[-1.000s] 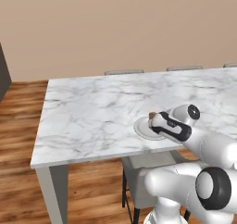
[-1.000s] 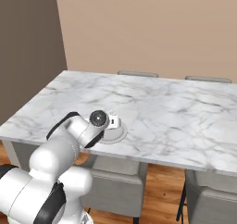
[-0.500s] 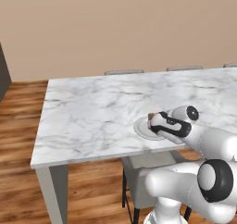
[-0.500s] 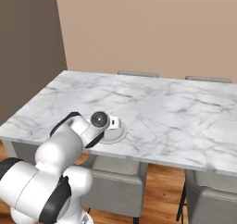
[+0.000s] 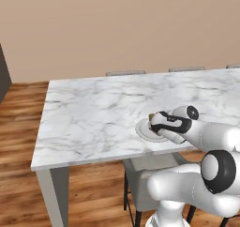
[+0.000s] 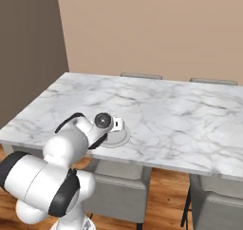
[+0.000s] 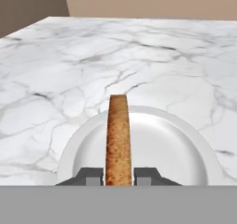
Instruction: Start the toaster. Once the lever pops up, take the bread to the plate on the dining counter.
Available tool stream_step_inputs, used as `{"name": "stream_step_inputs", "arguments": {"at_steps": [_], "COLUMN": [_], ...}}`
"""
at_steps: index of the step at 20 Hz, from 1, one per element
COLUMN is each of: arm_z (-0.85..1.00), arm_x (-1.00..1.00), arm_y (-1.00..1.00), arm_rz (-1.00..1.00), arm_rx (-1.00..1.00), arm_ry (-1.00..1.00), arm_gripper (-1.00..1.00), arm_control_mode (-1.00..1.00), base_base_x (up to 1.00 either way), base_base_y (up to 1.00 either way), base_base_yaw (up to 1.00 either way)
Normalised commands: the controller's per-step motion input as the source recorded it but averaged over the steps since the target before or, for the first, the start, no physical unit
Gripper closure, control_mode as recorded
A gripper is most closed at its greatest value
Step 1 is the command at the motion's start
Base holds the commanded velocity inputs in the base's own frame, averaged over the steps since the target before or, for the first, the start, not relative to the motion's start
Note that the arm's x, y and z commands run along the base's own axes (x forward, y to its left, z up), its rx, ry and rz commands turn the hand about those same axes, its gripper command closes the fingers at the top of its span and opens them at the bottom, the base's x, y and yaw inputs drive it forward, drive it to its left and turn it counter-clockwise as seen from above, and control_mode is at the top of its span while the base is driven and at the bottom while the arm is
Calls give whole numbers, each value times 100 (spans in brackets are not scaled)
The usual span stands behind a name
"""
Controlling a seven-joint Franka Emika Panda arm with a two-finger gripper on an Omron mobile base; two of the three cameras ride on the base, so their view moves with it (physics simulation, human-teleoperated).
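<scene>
- The bread (image 7: 118,137) is a thin brown-crusted slice seen edge-on in the hand view, standing on edge and reaching away from the camera over the plate.
- In the left base view the bread (image 5: 153,117) shows as a small brown tip at the front of the gripper, above the plate.
- The gripper (image 7: 118,174) is clenched on the bread: its two dark fingertips (image 7: 90,176) press against the slice's near end from either side.
- Whether the bread's lower edge touches the plate or hangs just above it cannot be told.
- The plate (image 7: 171,149) is round, flat and white-grey, lying directly under the bread; the slice crosses from the plate's near rim to its far rim.
- In the left base view the plate (image 5: 143,128) sits partly hidden under the gripper (image 5: 156,121); in the right base view the plate (image 6: 122,137) peeks out beside the wrist.
- The plate rests on the counter (image 5: 93,118), a white grey-veined marble slab, close to the counter's near long edge.
- The counter (image 6: 180,115) stretches well beyond the plate on both sides.
- Grey chairs (image 6: 118,191) stand tucked under the counter's near edge, below the plate.
- Chair backs (image 5: 125,73) show along the counter's far edge, against a beige wall (image 5: 117,29).
- A wooden floor (image 5: 23,127) surrounds the counter's end.
</scene>
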Motion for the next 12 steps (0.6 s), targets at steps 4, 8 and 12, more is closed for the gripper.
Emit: {"name": "stream_step_inputs", "arguments": {"at_steps": [4, 8, 12], "arm_z": [-1, -15, -18], "arm_x": [11, 0, 0], "arm_y": [0, 0, 0], "arm_rz": [0, 0, 0], "arm_rx": [0, 0, 0], "arm_ry": [0, -4, -4], "arm_gripper": [100, 100, 100], "arm_control_mode": [-100, -100, -100], "base_base_x": [0, 0, 0], "base_base_y": [0, 0, 0], "base_base_yaw": [0, 0, 0]}}
